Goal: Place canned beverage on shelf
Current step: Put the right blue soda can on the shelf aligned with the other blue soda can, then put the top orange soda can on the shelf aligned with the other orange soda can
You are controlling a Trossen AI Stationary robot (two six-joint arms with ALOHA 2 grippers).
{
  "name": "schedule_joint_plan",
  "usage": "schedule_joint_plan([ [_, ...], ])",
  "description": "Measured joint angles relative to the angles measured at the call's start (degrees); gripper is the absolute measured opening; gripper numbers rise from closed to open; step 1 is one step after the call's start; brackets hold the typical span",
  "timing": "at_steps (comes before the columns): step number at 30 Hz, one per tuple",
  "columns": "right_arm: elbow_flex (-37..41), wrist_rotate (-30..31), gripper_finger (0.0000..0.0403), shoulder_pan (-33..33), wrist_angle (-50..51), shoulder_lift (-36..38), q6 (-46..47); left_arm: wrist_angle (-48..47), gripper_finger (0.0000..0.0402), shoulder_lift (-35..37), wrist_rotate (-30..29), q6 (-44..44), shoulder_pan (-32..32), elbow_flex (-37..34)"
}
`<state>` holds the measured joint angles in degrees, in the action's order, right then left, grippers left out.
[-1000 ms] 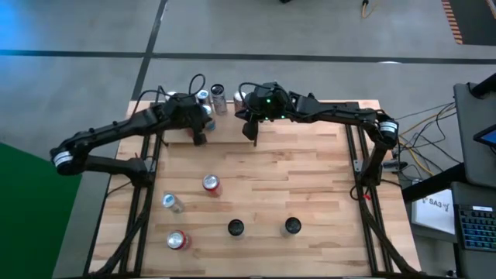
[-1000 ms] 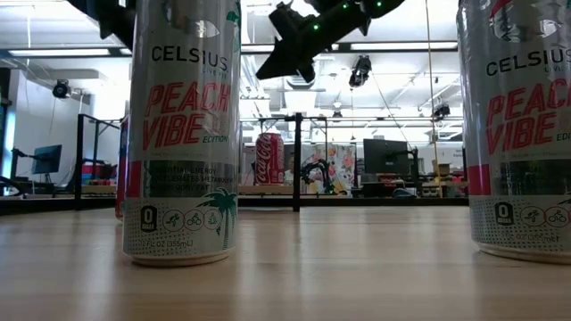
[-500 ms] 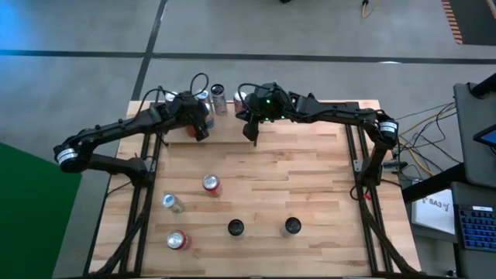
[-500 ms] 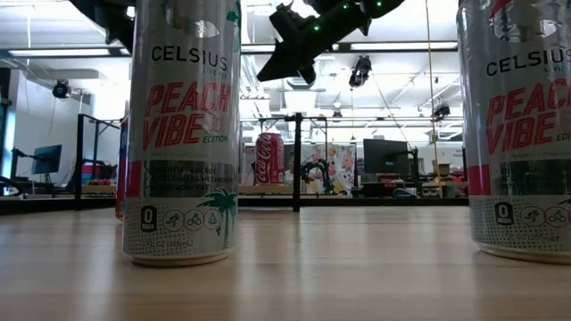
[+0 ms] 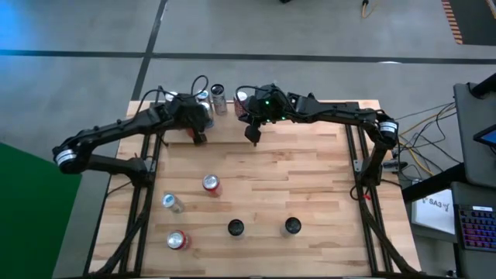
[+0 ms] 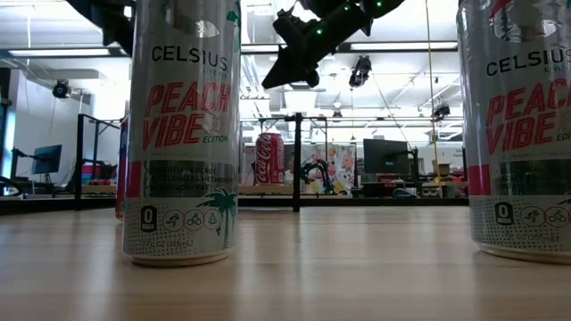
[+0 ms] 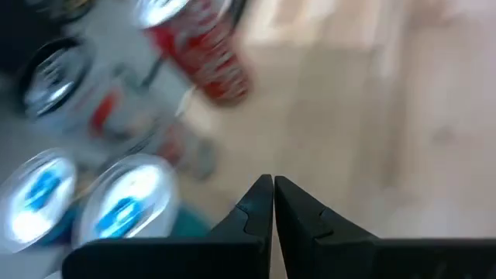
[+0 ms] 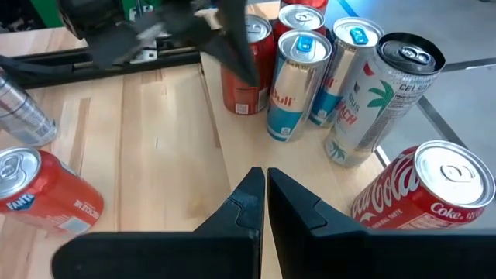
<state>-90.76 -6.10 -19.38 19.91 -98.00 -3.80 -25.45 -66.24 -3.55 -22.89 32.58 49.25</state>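
Left gripper (image 5: 199, 138): hangs over the table's far left corner, fingers pressed together in its wrist view (image 7: 273, 203), nothing between them.
Right gripper (image 5: 253, 138): hangs over the far edge near the middle, fingers closed on each other (image 8: 264, 190), empty.
Edges: black metal rods (image 5: 143, 203) run down the left and right sides of the table (image 5: 279, 182); a black upright rod (image 6: 295, 160) stands at the far side in the low view.
Open room: the middle of the light wood board is bare between the 2 arms and the near row of cans.
Surface: plank board, flat, pale wood.
Far cluster: several upright cans (image 5: 218, 98) crowd the far edge between the 2 grippers; the right wrist view shows 2 blue and silver cans (image 8: 294, 74), a pale Celsius can (image 8: 373, 94) and a red can (image 8: 245, 71) close together, with a Coke can (image 8: 430, 192) nearer the camera.
Near cans: a red can (image 5: 211, 184) stands left of centre, a silver can (image 5: 171, 203) and another red can (image 5: 177, 241) toward the near left, 2 dark-topped cans (image 5: 235, 228) along the near edge.
Low view: 2 Celsius Peach Vibe cans (image 6: 182, 134) loom close to the lens, a red Coke can (image 6: 269, 159) stands far behind.
Room: grey floor around the table, cables and a laptop (image 5: 474, 221) to the right.
Cans versus grippers: the cluster sits just beside both grippers, none held.
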Motion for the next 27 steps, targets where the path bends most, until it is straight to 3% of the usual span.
schedule_joint_plan([
  [3,0.0,0.0,0.0009,0.0,0.1,0.0,-0.5,0.5,0.0000,-1.0,-6.1,-1.5,0.9,-0.3],
  [16,0.0,0.0,0.0009,0.0,1.4,0.0,-1.5,2.0,0.0000,-2.1,-11.8,1.1,3.5,-0.3],
  [21,0.0,0.0,0.0009,0.0,3.3,0.0,-1.0,1.9,0.0000,-1.1,-10.0,2.3,3.4,-0.3],
  [27,0.0,-0.1,0.0009,0.0,6.2,0.0,0.3,0.9,0.0000,2.0,0.0,5.6,2.8,-0.3],
])
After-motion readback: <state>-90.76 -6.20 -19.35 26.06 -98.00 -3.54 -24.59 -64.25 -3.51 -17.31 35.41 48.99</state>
